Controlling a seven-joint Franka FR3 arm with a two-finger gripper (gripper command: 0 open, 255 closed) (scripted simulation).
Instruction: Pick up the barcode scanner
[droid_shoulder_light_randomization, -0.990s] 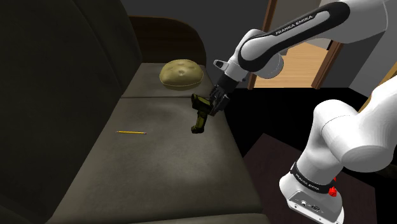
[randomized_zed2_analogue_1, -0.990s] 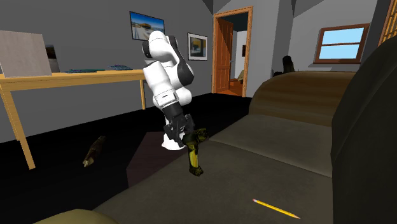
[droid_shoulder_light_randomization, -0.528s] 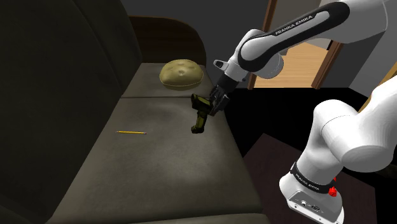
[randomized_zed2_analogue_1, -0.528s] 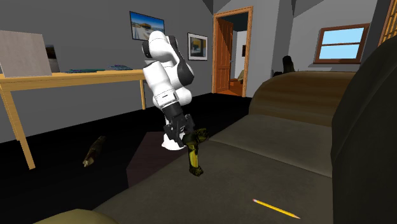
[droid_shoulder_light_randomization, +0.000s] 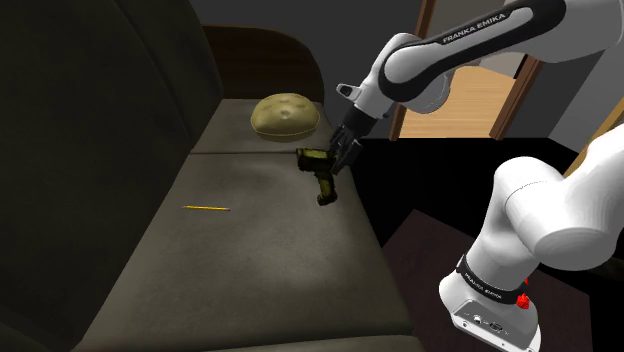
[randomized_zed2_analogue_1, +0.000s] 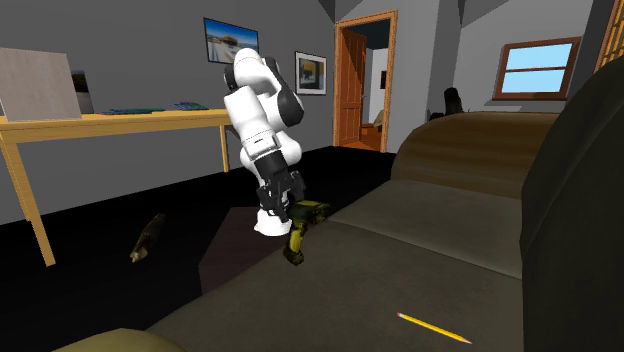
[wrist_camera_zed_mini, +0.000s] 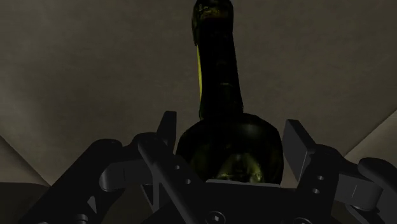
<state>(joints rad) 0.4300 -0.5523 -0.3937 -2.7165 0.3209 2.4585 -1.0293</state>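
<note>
The tool (wrist_camera_zed_mini: 231, 133) is clamped on the bulbous head of the barcode scanner (wrist_camera_zed_mini: 219, 76), a black finger pressed to each side, so the grasp looks made and the step in hand is the lift. The scanner hangs just over the sofa (droid_shoulder_light_randomization: 260, 260), above the front edge of its seat on the side nearest the stand. Its handle points down and a little askew. I cannot tell whether the foot of the handle has cleared the seat.

The next move, as I judge it, calls for a straight rise with the grip kept firm. The weight hangs below the fingers, and the rounded, glossy head could swivel or slip between flat pads if the arm swings.

The scanner is pistol-shaped: a rounded head, a long slim neck of a handle and a slightly flared end. It is dark olive to black, with a yellow-green stripe and a hard sheen like moulded plastic. The sofa is a dull grey-brown with a matt surface that looks like cloth, and a seam divides its seat.

Further along the seat a thin yellow pencil (droid_shoulder_light_randomization: 207, 208) lies flat towards the sofa's backrest. At the far end of the seat sits a round, puffy olive cushion (droid_shoulder_light_randomization: 285, 115) with a dimpled middle. Beyond the sofa stands a door frame (randomized_zed2_analogue_1: 365, 75) of warm orange wood.
</note>
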